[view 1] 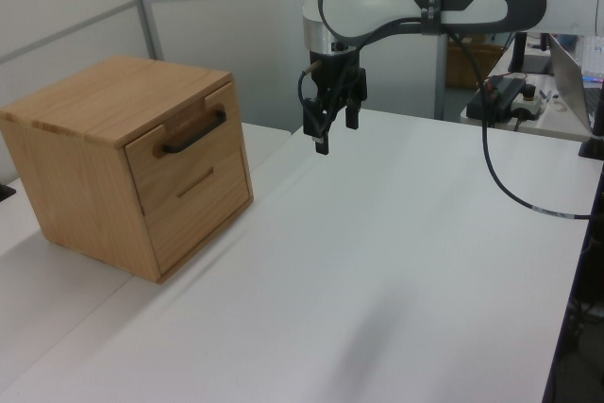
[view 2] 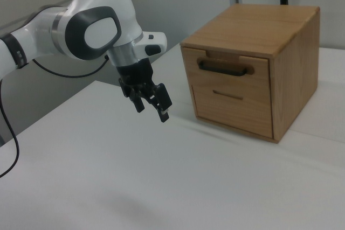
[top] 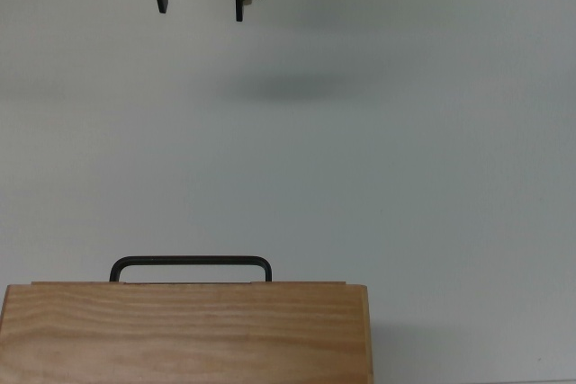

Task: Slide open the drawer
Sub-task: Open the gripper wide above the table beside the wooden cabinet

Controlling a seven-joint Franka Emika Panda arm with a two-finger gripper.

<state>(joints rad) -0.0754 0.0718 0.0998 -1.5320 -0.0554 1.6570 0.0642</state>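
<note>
Your white tabletop (view 1: 396, 261) fills most of the scene, and the wooden cabinet (view 1: 85, 153) stands on it at the left view's left. Your white arm (view 2: 81, 30) reaches in from the right view's left. The drawer (view 2: 229, 71) sits shut in the cabinet's upper front, its black bar handle (top: 191, 263) facing the arm. Your hand (top: 200, 4) hangs above the tabletop, well apart from the handle, fingers spread open and holding nothing.

A white bench (view 1: 396, 261) fills the scene. In the left view, clutter (view 1: 514, 92) sits on a far desk behind it.
</note>
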